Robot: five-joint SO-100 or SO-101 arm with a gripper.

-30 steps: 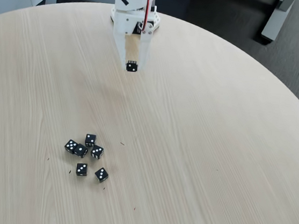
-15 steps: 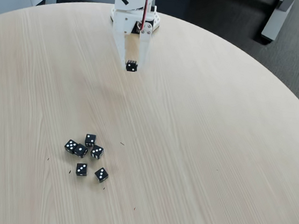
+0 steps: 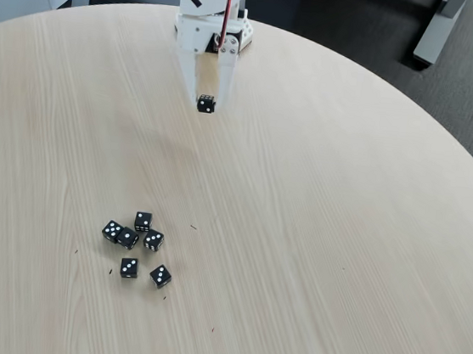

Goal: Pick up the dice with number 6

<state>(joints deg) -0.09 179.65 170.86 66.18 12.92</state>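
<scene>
Because the task calls for lifting it clear, the gripper (image 3: 205, 103) pinches the dice with number 6 (image 3: 205, 103) between its fingertips, well apart from the cluster of six black dice (image 3: 134, 247) on the table (image 3: 340, 240).

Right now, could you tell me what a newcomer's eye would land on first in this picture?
Most striking is the white gripper at the top centre of the fixed view, pinching one small black die between its fingertips, above the pale wooden round table. Next comes the cluster of six black dice with white pips, huddled at lower left on the table, well away from the gripper.
</scene>
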